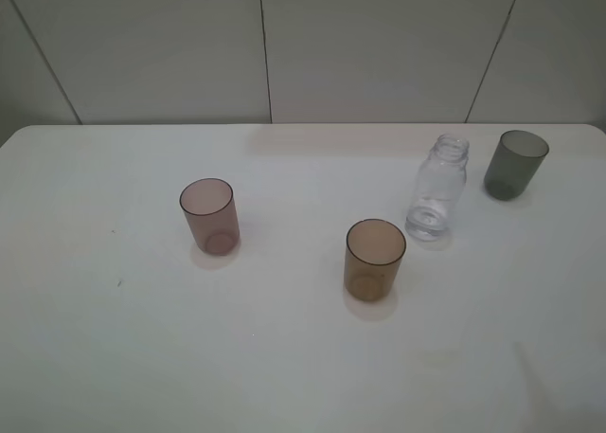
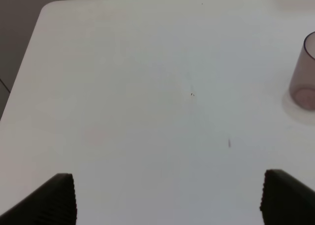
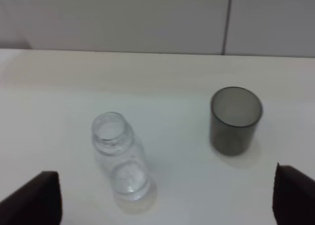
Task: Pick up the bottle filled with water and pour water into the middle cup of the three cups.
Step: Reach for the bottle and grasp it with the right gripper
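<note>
The bottle stands upright and uncapped on the counter, between the amber middle cup and the grey cup, touching neither. A little water seems to sit low in it, though the clear plastic makes the level hard to read. The pink cup stands well apart to the left, so the three cups form a loose spread with the amber one nearest the front.

The right fingers are spread wide and hold nothing. Their wrist view looks past them at the bottle and grey cup, which suggests this arm is lined up for the pick, being on the bottle's side. The left fingers are likewise wide apart and empty, over bare counter with only the pink cup at the edge of view — probably parked out of the way. Neither arm shows in the high view.

The task looks unstarted. The grasp should probably take the bottle's body below the shoulders and keep it upright, so the open neck does not spill
</note>
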